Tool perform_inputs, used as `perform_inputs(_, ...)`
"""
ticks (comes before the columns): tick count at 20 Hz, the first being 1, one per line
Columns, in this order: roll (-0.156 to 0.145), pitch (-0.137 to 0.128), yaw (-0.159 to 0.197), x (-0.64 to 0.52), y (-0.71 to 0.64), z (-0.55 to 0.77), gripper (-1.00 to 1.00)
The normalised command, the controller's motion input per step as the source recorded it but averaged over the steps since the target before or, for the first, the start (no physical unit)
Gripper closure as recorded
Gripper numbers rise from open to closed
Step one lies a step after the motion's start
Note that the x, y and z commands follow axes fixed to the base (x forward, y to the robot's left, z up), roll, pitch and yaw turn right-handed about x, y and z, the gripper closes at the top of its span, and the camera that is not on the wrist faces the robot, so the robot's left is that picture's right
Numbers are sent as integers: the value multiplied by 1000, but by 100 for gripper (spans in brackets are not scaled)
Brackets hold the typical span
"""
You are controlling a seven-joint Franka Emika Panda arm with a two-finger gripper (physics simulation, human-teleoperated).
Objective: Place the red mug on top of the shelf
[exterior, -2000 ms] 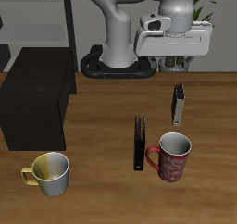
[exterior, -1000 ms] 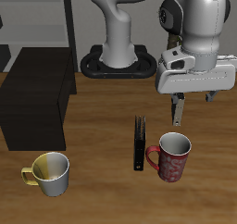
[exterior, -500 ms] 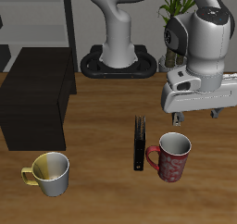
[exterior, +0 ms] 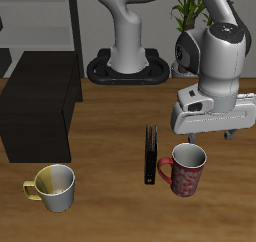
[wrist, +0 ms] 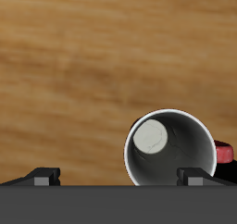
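Shelf (exterior: 38, 106) sat farthest over, its flat black top bare. Beyond a yellow-handled mug (exterior: 54, 186) and black slab (exterior: 151, 153), the red mug (exterior: 185, 169) stood upright on the table beneath the gripper (exterior: 205, 133), jaws spread wide.

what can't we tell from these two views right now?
- End effector opening: exterior view, finger tips show only small below its own body; wrist view shows only two tips.
- Red mug rim: partly cut off by the end effector body in the wrist view.
- Shelf: cropped by the exterior frame edge.
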Motion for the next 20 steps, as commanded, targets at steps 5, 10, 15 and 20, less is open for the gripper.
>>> perform_inputs(5, -23, 28, -10, 62, -44, -274, -100)
perform_inputs(10, -4, 48, -11, 35, 1, -386, -100)
perform_inputs(15, 9, 47, -7, -54, 66, -291, -100)
perform_inputs(20, 16, 26, -3, -55, 62, -207, 100)
